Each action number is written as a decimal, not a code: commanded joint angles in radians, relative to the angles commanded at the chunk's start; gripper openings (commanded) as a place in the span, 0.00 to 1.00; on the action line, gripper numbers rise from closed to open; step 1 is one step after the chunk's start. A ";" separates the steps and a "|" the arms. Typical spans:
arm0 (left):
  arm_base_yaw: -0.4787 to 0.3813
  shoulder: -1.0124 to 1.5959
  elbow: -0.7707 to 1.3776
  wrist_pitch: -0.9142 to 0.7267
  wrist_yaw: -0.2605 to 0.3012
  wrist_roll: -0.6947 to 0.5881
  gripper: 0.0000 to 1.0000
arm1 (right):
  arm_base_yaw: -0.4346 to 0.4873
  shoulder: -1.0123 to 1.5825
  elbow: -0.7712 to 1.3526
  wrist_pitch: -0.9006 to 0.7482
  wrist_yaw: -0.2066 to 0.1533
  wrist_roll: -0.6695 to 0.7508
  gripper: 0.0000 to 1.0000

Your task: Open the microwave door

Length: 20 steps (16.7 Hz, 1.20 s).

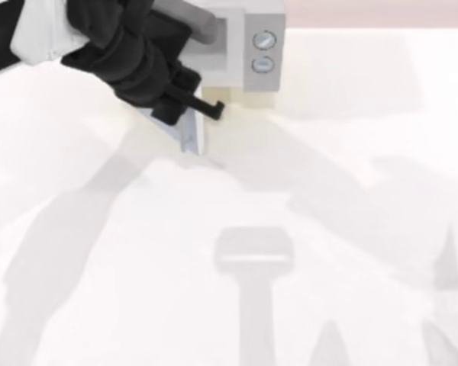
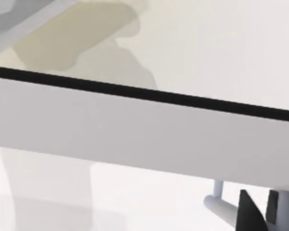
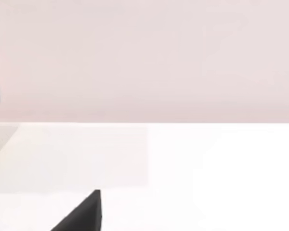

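Broad white bench carrying everything, bare but for long arm shadows. Light-grey microwave at the far edge, left of centre in the top view, two round silver knobs stacked on its right panel and the cavity exposed beside them. Microwave door already swung well out toward the near side, standing edge-on from above — open roughly square to the front, by the look of it, so the task seems near done. Left arm stretched in from the upper left, left tool at the door's free edge, probably hooked on the handle to draw the panel round; fingers open or closed cannot be told. Handle bar just visible in the left wrist view below the door's rim. Right tool parked off to the right, only a dark fingertip showing — state cannot be told.
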State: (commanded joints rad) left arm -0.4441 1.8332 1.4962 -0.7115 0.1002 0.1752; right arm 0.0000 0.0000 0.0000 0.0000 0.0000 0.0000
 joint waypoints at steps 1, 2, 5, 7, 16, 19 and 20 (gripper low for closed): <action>0.000 0.000 0.000 0.000 0.000 0.000 0.00 | 0.000 0.000 0.000 0.000 0.000 0.000 1.00; 0.000 0.000 0.000 0.000 0.000 0.000 0.00 | 0.000 0.000 0.000 0.000 0.000 0.000 1.00; 0.000 0.000 0.000 0.000 0.000 0.000 0.00 | 0.000 0.000 0.000 0.000 0.000 0.000 1.00; 0.000 0.000 0.000 0.000 0.000 0.000 0.00 | 0.000 0.000 0.000 0.000 0.000 0.000 1.00; 0.000 0.000 0.000 0.000 0.000 0.000 0.00 | 0.000 0.000 0.000 0.000 0.000 0.000 1.00; 0.001 -0.003 -0.008 -0.003 0.014 0.011 0.00 | 0.000 0.000 0.000 0.000 0.000 0.000 1.00; 0.009 -0.008 -0.015 -0.005 0.023 0.030 0.00 | 0.000 0.000 0.000 0.000 0.000 0.000 1.00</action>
State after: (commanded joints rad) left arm -0.4355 1.8248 1.4810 -0.7164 0.1232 0.2055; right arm 0.0000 0.0000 0.0000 0.0000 0.0000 0.0000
